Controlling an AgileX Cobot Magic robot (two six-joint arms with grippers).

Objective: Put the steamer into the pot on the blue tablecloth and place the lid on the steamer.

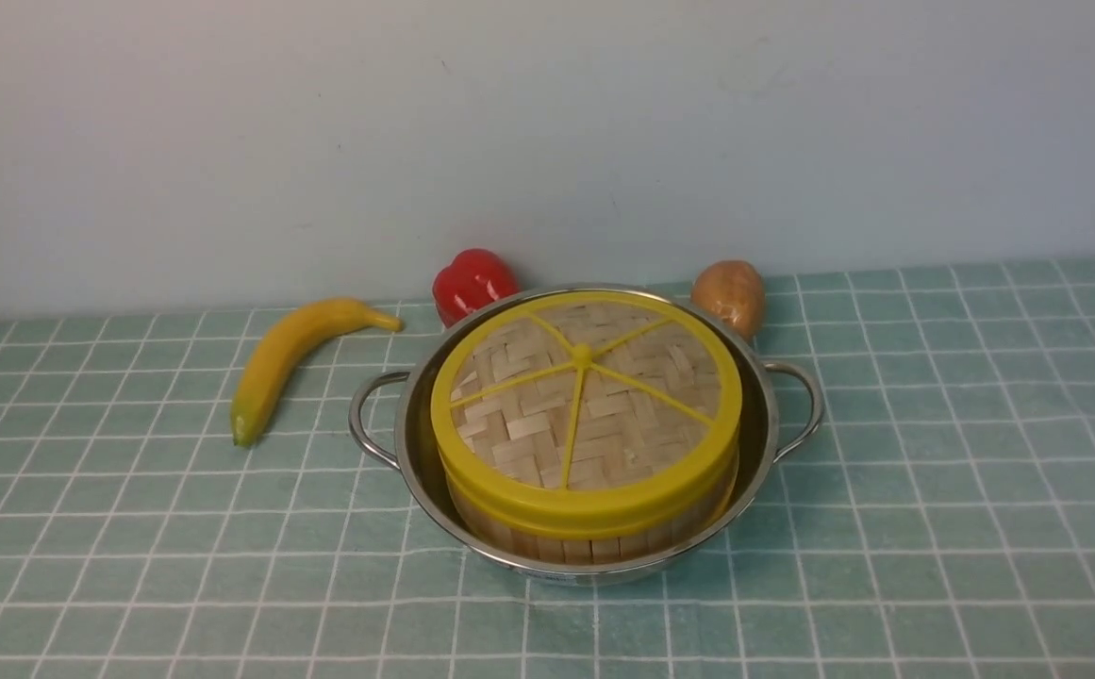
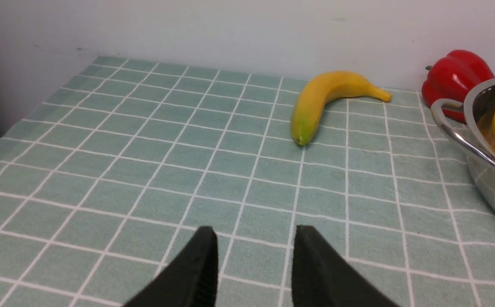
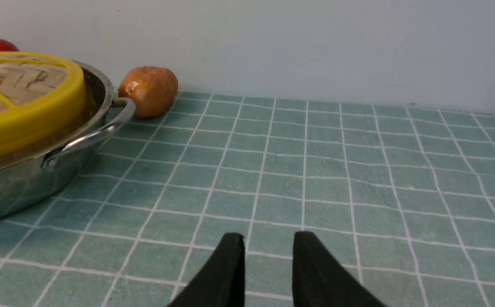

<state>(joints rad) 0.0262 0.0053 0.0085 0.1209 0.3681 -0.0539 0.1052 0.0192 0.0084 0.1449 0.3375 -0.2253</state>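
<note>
- Left gripper (image 2: 253, 256): jaws parted with bare cloth showing between them; nothing grasped; it hangs over an unoccupied stretch of the blue tablecloth (image 1: 132, 566), well apart from the pot, a position judged to keep the arm out of the work area.
- Banana (image 1: 288, 358): lies on the cloth left of the pot, near its left handle but apart from it; it is no part of the task.
- Red pepper (image 1: 473, 281): stands behind the pot's rear-left rim, close to the wall.
- Pot (image 1: 415, 443): rests flat on the cloth at centre; both wire handles are clear of neighbouring items.
- Steamer (image 1: 585, 542): seated inside the pot; its wooden side shows below the yellow rim, with a gap to the pot wall all round, wider on the right.
- Lid (image 1: 585, 405): sits level on the steamer, covering it fully; both placements are judged complete.
- Potato (image 1: 729, 294): sits behind the pot's rear-right rim, just beside it.
- Right gripper (image 3: 268, 260): jaws slightly parted, empty; it hangs over open cloth right of the pot.
- Open room: wide bare cloth to the right and along the near edge; the wall bounds the far side.
</note>
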